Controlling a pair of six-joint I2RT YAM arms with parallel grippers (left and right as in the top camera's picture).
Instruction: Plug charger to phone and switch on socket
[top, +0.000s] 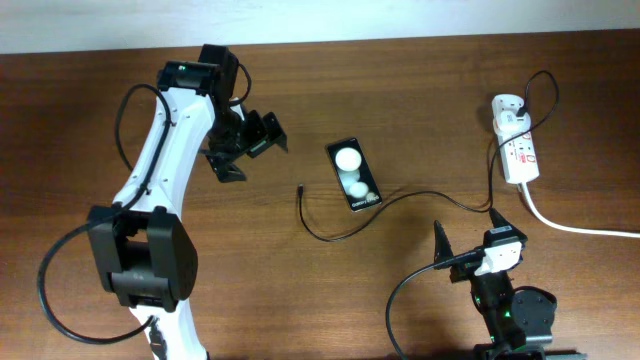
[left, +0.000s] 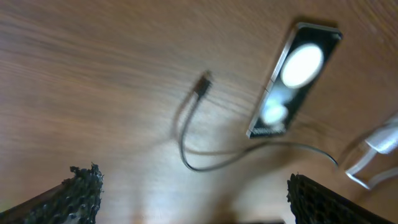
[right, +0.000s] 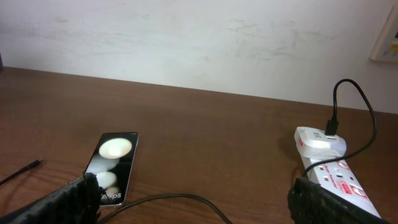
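Observation:
The black phone (top: 353, 174) lies flat at the table's middle, two white glare spots on its screen; it also shows in the left wrist view (left: 292, 78) and the right wrist view (right: 112, 165). The charger cable (top: 400, 200) runs from its loose plug tip (top: 300, 188), left of the phone, to a white adapter (top: 508, 105) seated in the white socket strip (top: 520, 150). The tip (left: 203, 84) lies apart from the phone. My left gripper (top: 248, 148) is open and empty, left of the phone. My right gripper (top: 468, 235) is open and empty near the front edge.
The socket's thick white cord (top: 580, 228) runs off the right edge. The cable loops across the table between phone and right gripper (right: 186, 200). A white wall stands behind the table (right: 199, 43).

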